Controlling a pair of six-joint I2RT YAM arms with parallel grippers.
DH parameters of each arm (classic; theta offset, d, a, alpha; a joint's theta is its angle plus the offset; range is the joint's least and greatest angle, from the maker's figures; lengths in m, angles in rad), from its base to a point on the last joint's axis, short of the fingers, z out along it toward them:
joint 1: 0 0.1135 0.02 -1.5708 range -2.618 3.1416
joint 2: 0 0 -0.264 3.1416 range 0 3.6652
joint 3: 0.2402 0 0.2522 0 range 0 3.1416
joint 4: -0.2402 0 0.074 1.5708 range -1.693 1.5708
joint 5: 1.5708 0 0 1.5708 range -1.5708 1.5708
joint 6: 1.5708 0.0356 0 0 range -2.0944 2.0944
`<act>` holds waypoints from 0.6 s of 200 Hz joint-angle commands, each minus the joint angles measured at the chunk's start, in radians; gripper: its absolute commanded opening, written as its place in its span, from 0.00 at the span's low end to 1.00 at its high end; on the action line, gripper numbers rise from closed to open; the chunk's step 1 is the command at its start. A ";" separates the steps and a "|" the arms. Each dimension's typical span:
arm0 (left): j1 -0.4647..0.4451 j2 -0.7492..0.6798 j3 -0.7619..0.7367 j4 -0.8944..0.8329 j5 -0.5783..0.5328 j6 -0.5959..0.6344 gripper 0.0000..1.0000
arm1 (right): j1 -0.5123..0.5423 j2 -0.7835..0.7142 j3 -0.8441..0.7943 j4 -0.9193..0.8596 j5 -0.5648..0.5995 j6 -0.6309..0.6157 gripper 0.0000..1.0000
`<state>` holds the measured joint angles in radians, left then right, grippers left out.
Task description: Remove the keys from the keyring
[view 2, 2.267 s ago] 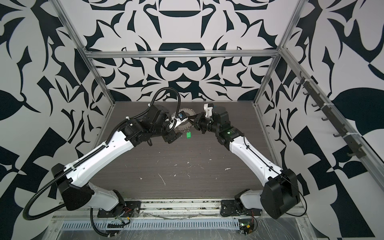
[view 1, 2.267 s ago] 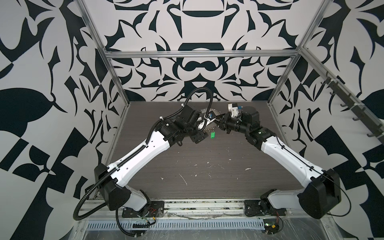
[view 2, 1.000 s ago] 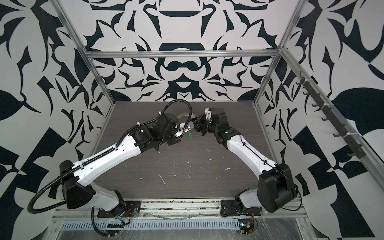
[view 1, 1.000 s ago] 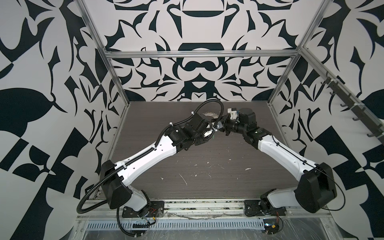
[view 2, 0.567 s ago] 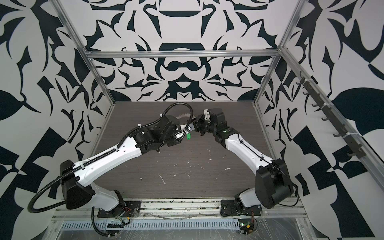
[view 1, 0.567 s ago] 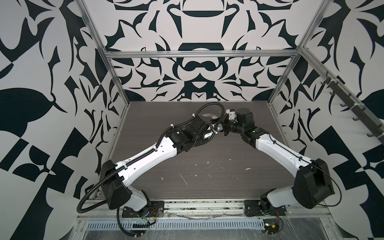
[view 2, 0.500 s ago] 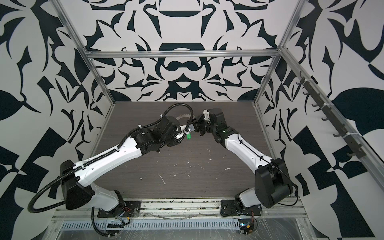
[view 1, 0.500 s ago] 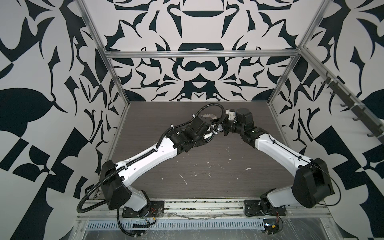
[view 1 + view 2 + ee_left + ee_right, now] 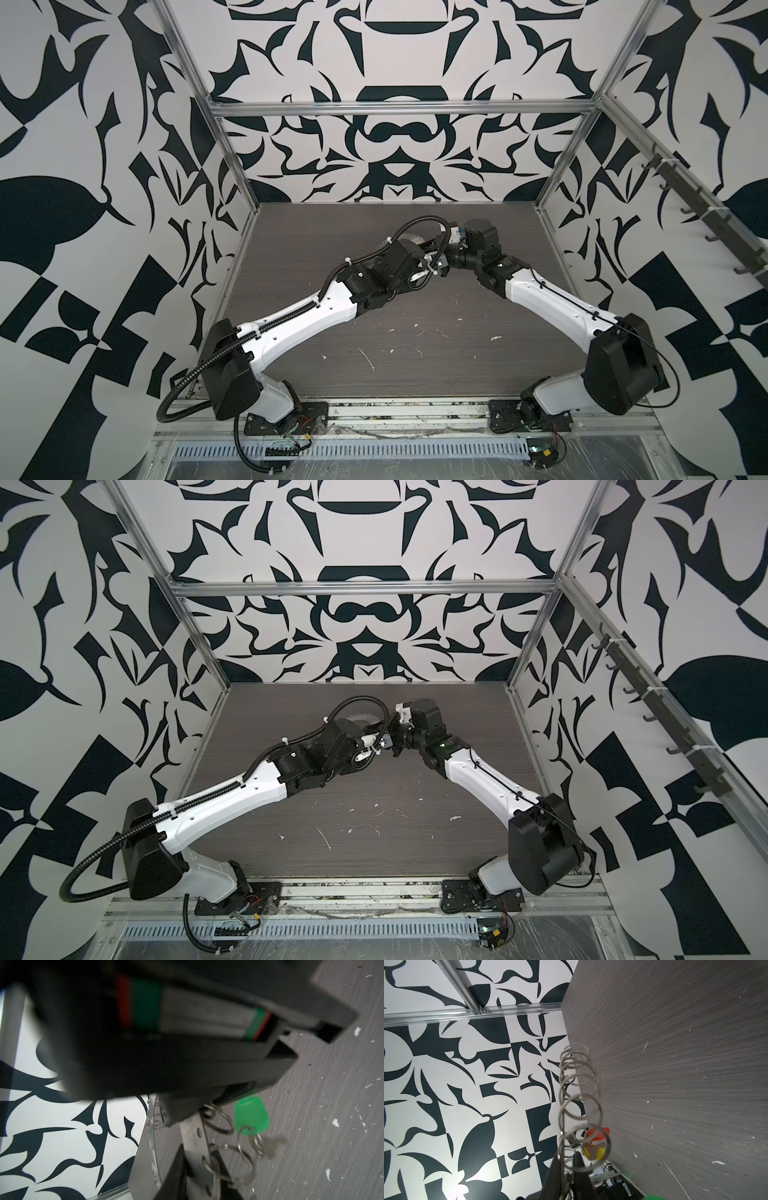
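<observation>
Here, flat grey metal keyring [image 9: 193, 1140], round wire loops [image 9: 581, 1109], glossy green tag [image 9: 251, 1114]

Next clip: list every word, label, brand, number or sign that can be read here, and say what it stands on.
No readable text in any view.
green tag: plain, no writing shows.
red-orange tag and yellow tag: plain, partly hidden by wire loops.
keyring: bare metal, blurred, no marking readable.
walls: black-and-white pattern only, no letters.
</observation>
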<state>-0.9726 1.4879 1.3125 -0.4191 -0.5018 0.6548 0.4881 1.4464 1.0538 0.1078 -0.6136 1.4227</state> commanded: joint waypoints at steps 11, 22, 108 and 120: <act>-0.001 -0.011 -0.040 0.039 -0.012 -0.003 0.08 | 0.027 -0.049 0.060 0.133 -0.079 0.004 0.00; -0.001 -0.017 -0.047 0.039 -0.015 -0.002 0.07 | 0.027 -0.047 0.064 0.133 -0.080 0.004 0.00; -0.003 -0.036 -0.045 -0.005 -0.026 -0.028 0.00 | 0.025 -0.040 0.078 0.137 -0.071 -0.015 0.15; -0.001 -0.041 -0.040 -0.027 -0.015 -0.046 0.00 | 0.025 -0.044 0.086 0.126 -0.065 -0.032 0.24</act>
<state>-0.9802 1.4609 1.2751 -0.3882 -0.5373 0.6586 0.4992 1.4483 1.0592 0.1009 -0.6132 1.4258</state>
